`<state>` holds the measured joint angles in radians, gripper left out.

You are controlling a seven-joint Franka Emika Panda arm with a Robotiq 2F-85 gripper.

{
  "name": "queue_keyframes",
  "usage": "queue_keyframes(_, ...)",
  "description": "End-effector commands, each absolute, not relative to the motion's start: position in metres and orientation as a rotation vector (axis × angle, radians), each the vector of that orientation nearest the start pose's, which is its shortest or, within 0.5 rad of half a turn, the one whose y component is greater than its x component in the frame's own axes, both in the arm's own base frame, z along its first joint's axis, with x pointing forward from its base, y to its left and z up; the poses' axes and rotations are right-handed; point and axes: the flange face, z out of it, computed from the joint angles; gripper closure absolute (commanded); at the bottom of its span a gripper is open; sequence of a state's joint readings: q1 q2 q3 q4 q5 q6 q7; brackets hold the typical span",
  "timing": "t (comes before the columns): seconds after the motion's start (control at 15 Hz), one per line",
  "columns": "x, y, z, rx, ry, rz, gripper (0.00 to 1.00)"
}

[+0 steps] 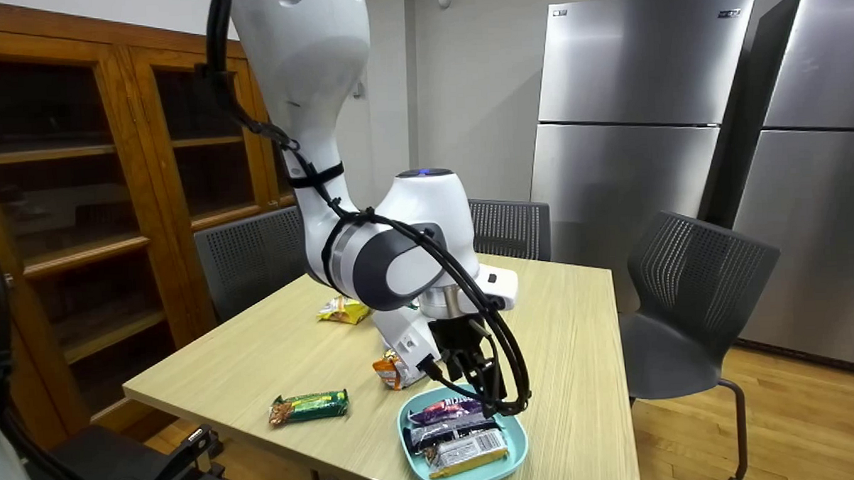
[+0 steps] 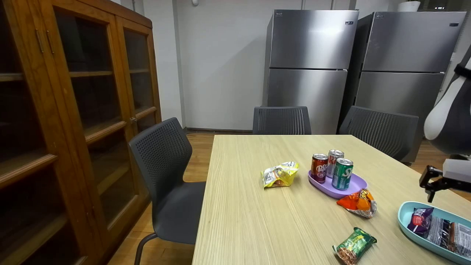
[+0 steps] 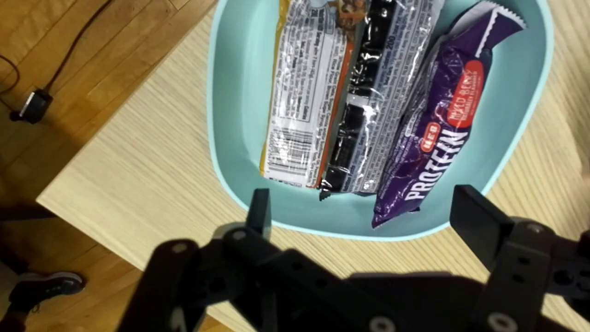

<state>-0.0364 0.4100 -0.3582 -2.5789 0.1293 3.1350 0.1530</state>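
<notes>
My gripper point(image 3: 361, 196) is open and empty, its two black fingers wide apart near one end of a turquoise tray point(image 3: 211, 115). It hangs above the tray in both exterior views point(image 1: 482, 384) point(image 2: 430, 184). Three wrapped bars lie side by side in the tray. They are a white-and-yellow bar point(image 3: 299, 97), a black-and-silver bar point(image 3: 387, 106) and a purple protein bar point(image 3: 435, 138). The purple bar's pointed end lies between the fingers in the wrist view, apart from both. A green snack packet point(image 2: 355, 246) lies on the table beside the tray, also in an exterior view point(image 1: 316, 407).
An orange snack bag point(image 2: 358, 202) lies beside a purple tray point(image 2: 327, 190) holding a dark red can point(image 2: 319, 169), a silver can point(image 2: 334, 159) and a green can point(image 2: 342, 175). A yellow bag point(image 2: 281, 175) lies farther off. Chairs point(image 1: 692, 309) surround the table point(image 1: 565, 334).
</notes>
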Motion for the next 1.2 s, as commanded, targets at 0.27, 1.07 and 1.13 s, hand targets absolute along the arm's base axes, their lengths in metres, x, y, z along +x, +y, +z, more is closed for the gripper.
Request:
queue_keyframes(0.27,0.366,-0.136,0.174,-3.135,0.897,-0.312,0.0)
queue_keyframes(1.07,0.388,-0.005,0.166,-3.113,0.743,-0.338,0.0)
queue_keyframes(1.13,0.387,0.004,0.163,-3.111,0.742,-0.327,0.0)
